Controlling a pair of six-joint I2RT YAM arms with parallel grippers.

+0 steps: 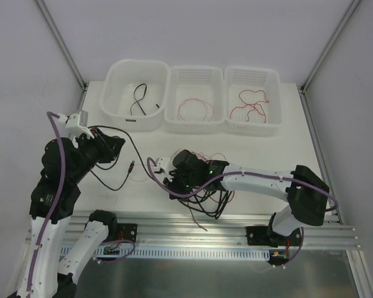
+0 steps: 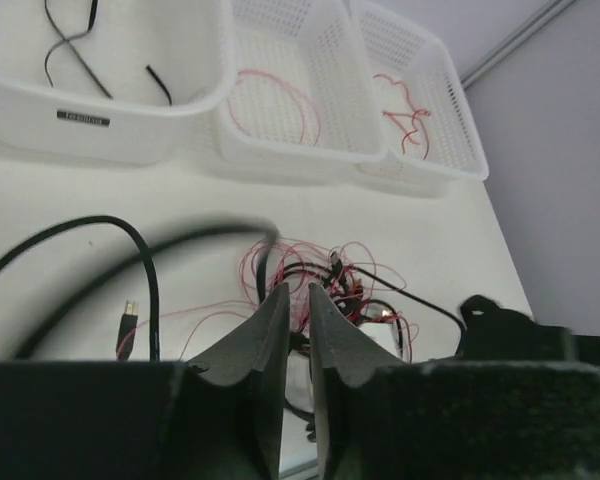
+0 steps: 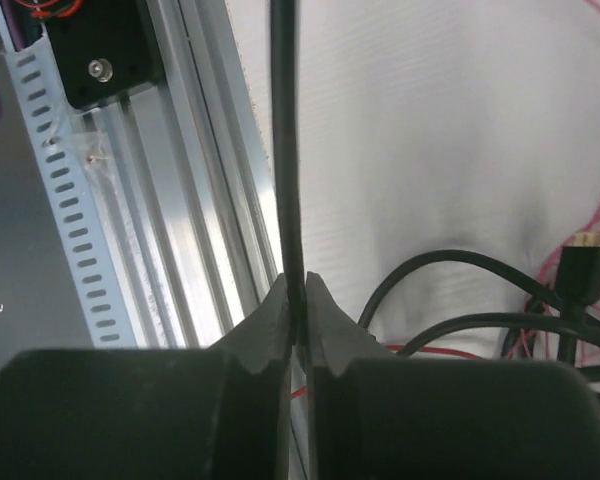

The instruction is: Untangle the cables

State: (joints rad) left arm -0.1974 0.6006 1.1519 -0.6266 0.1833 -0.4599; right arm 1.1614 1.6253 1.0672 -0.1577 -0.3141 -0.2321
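Observation:
The cables lie as a tangle (image 1: 206,191) of black, red and fine pinkish wires at the table's near centre, also visible in the left wrist view (image 2: 342,282). My right gripper (image 1: 173,180) sits at the tangle's left edge, shut on a black cable (image 3: 284,150) that runs straight out from between its tips (image 3: 296,285). A long black cable (image 1: 129,144) with a plug (image 1: 132,166) loops from the tangle up past my left gripper (image 1: 116,148). That gripper (image 2: 295,292) is shut to a thin slit with nothing visible between the tips, and the cable (image 2: 145,265) arcs close by it.
Three white bins stand at the back: the left bin (image 1: 119,119) holds a black cable (image 1: 138,98), the middle bin (image 1: 196,128) a thin red wire (image 1: 196,110), the right bin (image 1: 256,129) a thicker red wire (image 1: 252,102). An aluminium rail (image 1: 205,226) borders the near edge.

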